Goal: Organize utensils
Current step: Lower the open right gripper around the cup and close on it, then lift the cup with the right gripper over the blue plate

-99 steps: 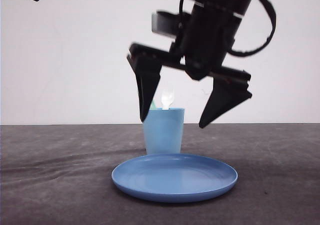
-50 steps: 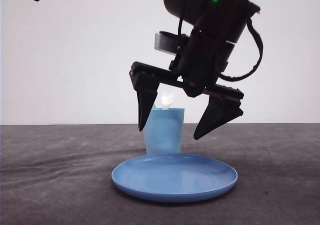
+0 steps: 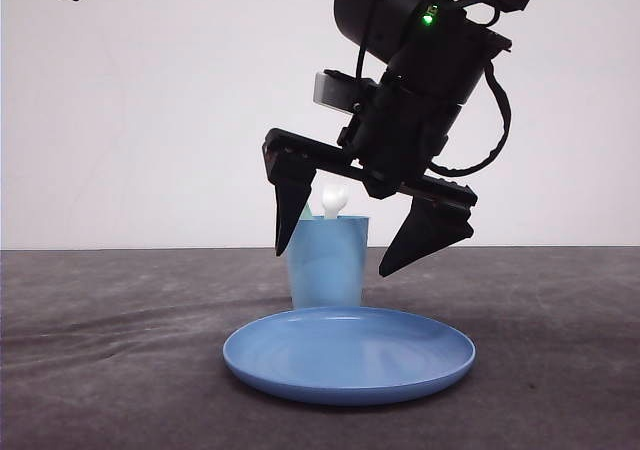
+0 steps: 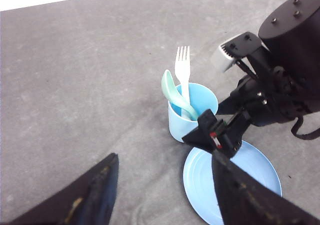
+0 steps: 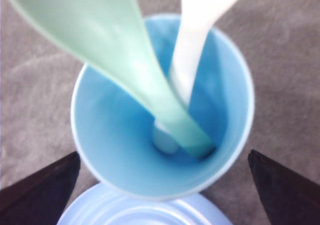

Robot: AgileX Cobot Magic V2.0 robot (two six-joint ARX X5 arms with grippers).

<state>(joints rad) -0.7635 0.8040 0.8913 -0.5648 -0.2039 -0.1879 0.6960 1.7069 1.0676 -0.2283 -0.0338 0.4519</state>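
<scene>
The white fork [image 4: 182, 65] and the mint-green spoon [image 4: 172, 92] stand together in the light blue cup [image 4: 180, 127], handles down on its bottom. In the right wrist view the spoon [image 5: 100, 40] leans across the cup [image 5: 110, 150] beside the fork [image 5: 195, 40]. My right gripper [image 3: 333, 263] hangs open just over the cup [image 3: 328, 265], one finger on each side of it, holding nothing. The fork's top [image 3: 335, 202] pokes up between those fingers. Off to the side and higher, my left gripper [image 4: 164, 156] is open and empty.
A round blue plate [image 3: 350, 355] lies on the dark grey table [image 3: 110, 340] just in front of the cup, nearly touching it. The right arm's black body [image 4: 285, 85] hangs above the plate's far side.
My right gripper has sunk a little toward the cup, and its fingers are still just as wide open. The fork, spoon, cup and plate have stayed put.
</scene>
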